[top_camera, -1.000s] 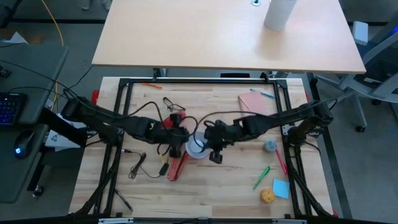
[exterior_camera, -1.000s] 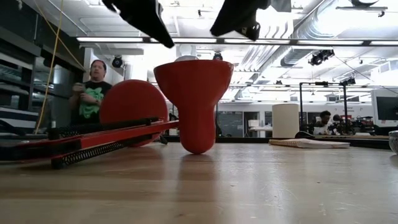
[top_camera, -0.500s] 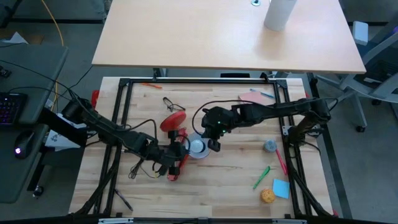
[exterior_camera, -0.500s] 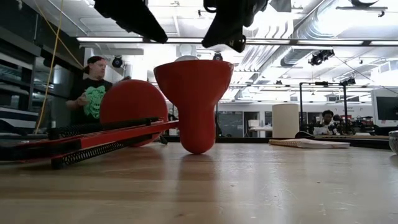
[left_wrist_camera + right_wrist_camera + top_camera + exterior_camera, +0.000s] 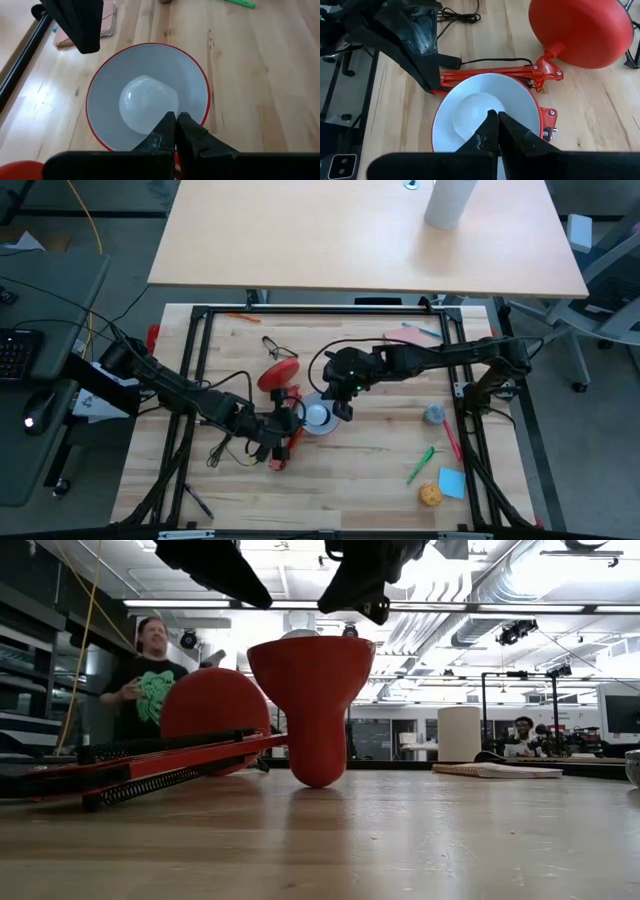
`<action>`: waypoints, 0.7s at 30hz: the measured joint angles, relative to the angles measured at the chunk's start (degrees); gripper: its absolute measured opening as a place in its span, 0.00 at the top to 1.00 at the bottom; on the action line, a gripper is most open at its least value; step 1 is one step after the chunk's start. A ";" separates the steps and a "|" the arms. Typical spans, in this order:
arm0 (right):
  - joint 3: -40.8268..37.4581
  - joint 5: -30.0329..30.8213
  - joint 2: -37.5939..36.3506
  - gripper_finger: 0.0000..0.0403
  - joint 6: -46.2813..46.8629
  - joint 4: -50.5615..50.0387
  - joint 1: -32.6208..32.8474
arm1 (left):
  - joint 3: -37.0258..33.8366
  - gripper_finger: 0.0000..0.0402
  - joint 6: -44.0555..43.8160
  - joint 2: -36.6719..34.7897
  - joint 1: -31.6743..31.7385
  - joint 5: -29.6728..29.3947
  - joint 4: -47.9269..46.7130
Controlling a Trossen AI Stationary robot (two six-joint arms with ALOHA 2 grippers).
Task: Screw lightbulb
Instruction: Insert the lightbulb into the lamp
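Note:
The lightbulb (image 5: 146,104) is white and sits inside the lamp's shade (image 5: 107,75), which is white inside and red outside. The shade stands on its narrow end with its mouth up (image 5: 312,700). The bulb's top (image 5: 300,634) shows just above the rim. My left gripper (image 5: 175,119) is shut, above the shade's left side (image 5: 293,421). My right gripper (image 5: 494,121) is shut, above the shade's right side (image 5: 338,411). In the low view both hang above the rim, apart from it.
The lamp's red round base (image 5: 278,374) and red sprung arm (image 5: 284,445) lie beside the shade, with a black cable (image 5: 222,446) to their left. A grey-blue lump (image 5: 433,415), green pen (image 5: 420,465), blue note (image 5: 452,482) and yellow ball (image 5: 430,495) lie right. A person (image 5: 145,690) stands beyond.
My left arm has swung toward the table's near edge and uncovered the lamp's red base; its gripper stays by the shade's left side. My right gripper has drawn back toward the far edge and turned over the shade's right rim. The shade and bulb have stayed put.

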 joint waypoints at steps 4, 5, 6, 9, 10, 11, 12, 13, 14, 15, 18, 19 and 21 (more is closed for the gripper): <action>0.00 -0.18 0.00 1.00 0.01 0.00 0.02 | 0.00 1.00 0.32 0.00 0.00 0.06 -0.02; 0.00 -0.18 0.00 1.00 0.02 0.01 0.02 | 0.00 1.00 0.32 0.00 0.00 0.06 -0.02; 0.00 -0.18 0.00 1.00 0.06 0.03 0.00 | 0.00 1.00 0.32 0.00 0.00 0.14 -0.02; 0.00 -0.17 0.00 1.00 0.17 0.01 0.00 | 0.00 1.00 0.32 0.00 0.00 0.24 -0.02; 0.00 -0.17 0.00 1.00 0.31 0.01 0.00 | 0.00 1.00 0.31 0.00 0.00 0.26 -0.02; 0.00 -0.17 0.00 1.00 0.63 0.02 0.00 | 0.00 1.00 0.30 0.00 0.00 0.26 -0.02; 0.00 -0.17 0.00 1.00 0.69 0.02 0.00 | 0.00 1.00 0.30 0.00 0.00 0.26 -0.02; 0.00 -0.17 0.00 1.00 0.85 0.02 0.02 | 0.00 1.00 0.30 0.00 0.00 0.30 -0.03; 0.00 -0.17 0.00 1.00 0.94 0.01 0.02 | 0.00 1.00 0.30 0.00 -0.01 0.31 -0.02; 0.00 -0.17 0.00 1.00 1.13 0.02 0.02 | 0.00 1.00 0.30 0.00 -0.02 0.31 -0.02; 0.00 -0.17 0.00 1.00 1.29 0.04 0.00 | 0.00 1.00 0.30 0.00 -0.02 0.33 -0.02; 0.00 -0.17 0.00 1.00 1.30 0.02 0.00 | 0.00 1.00 0.32 0.00 -0.02 0.33 -0.02; 0.00 -0.15 0.00 1.00 1.70 0.04 0.00 | 0.00 1.00 0.32 0.00 -0.02 0.33 -0.04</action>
